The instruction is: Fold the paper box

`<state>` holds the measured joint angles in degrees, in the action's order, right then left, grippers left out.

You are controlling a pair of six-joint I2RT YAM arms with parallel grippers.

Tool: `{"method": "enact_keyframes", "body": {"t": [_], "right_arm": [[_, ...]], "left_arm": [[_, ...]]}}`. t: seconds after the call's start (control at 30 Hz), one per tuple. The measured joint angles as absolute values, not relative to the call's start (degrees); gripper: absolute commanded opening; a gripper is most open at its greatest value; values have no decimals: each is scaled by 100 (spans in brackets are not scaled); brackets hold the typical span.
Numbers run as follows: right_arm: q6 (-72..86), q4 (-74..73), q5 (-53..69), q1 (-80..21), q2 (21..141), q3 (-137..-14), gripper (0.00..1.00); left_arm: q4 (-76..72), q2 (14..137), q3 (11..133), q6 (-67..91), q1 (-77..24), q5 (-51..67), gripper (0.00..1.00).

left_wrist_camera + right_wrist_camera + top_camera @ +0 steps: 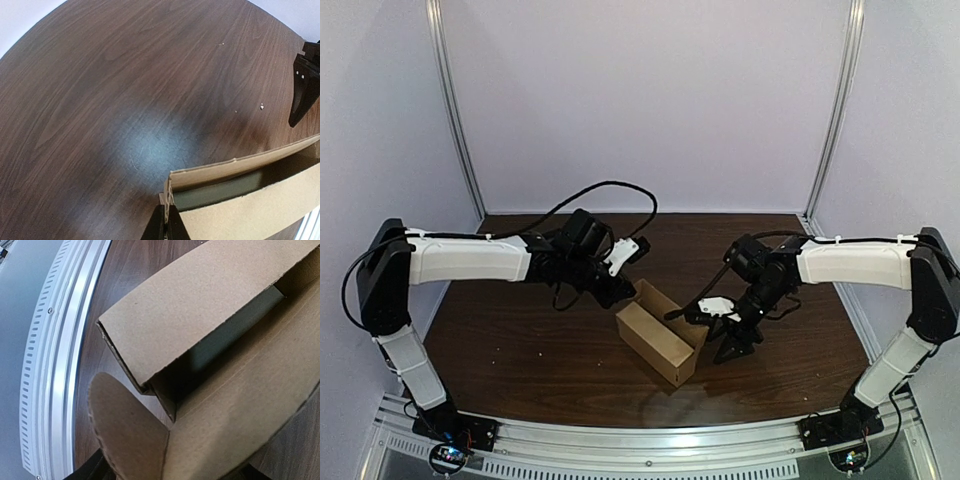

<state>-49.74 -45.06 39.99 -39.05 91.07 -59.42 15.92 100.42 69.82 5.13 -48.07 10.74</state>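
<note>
Midway, left gripper (620,291) pinches the paper box (655,346) at a corner; right gripper (710,330), spread wide, straddles the end flap (127,435), likely tucked inward next.

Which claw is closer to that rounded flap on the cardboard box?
Right. The right gripper sits open right by the rounded flap at the cardboard box's near end; the left gripper pinches its far corner.
</note>
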Motion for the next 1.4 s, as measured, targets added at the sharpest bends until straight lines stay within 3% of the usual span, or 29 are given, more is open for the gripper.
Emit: {"method": "enact_keyframes", "body": {"t": [0.4,0.93,1.23,1.33,1.4], "right_arm": [[-4300,-4405,3741,-4147,9019,-6121,65],[-4187,-4571,3804,-4241,9133,-6469,63],[-4187,-4733,3994,-4254,9203,-6534,62],[-4185,-4753,4053,-4261,9260,-6534,61],[-4185,-4775,4088,-4265,9292,-6536,61]], "left_arm": [[1092,9660,6287,666,-4860,891,8],[991,9660,6259,676,-4860,867,8],[1144,9417,6254,679,-4860,519,23],[1256,8962,6178,742,-4860,255,21],[1332,8479,5983,875,-4869,128,13]]}}
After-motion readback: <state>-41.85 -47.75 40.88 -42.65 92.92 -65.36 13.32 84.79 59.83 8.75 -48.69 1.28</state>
